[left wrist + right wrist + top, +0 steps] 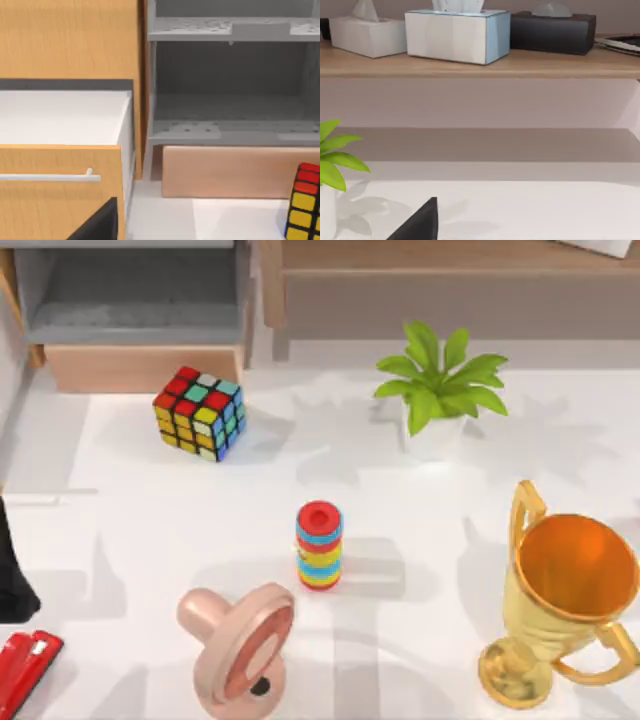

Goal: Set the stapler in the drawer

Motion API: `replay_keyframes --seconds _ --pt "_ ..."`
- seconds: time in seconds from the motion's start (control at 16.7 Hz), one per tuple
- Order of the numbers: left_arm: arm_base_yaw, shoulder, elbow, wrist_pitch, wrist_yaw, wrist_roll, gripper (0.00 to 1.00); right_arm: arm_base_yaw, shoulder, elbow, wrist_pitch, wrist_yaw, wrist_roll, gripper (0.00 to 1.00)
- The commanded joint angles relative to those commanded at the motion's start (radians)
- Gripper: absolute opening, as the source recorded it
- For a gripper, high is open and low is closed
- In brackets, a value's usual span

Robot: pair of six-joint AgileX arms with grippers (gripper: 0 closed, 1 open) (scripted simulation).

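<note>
The stapler [25, 670] lies far toward the table's near left corner from the puzzle cube [199, 412], the drawer [140, 365] off to the left of the cube; neither gripper's finger state can be told

White table [120, 530] carries: small bright red stapler [22, 668] at lower left edge, multicoloured puzzle cube [199, 412], striped ring stack [319, 545], pink round pacifier-shaped toy [238, 647], gold trophy cup [560, 598], potted green plant [438, 390].

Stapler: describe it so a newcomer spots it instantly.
Start at the top view's bottom-left table corner, below the dark left arm. The stapler lies there, partly cut off. It is flat, elongated and solid red with a dark seam, unlike the striped ring stack mid-table.
</note>
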Motion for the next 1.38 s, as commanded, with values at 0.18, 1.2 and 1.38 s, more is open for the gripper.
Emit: replay_keyframes --seconds 0.18,1.2,1.38 --pt "-0.001 0.013 0.009 -0.012 0.000 0.004 1.00 0.000 0.000 0.000 0.000 0.000 0.000 1.00" --pt "-0.035 1.186 0.642 -0.835 -0.006 0.298 1.00 0.000 0.000 0.000 0.000 0.000 0.000 1.00" --pt "-0.039 1.314 0.718 -0.929 -0.004 0.331 1.00 0.000 0.000 0.000 0.000 0.000 0.000 1.00"
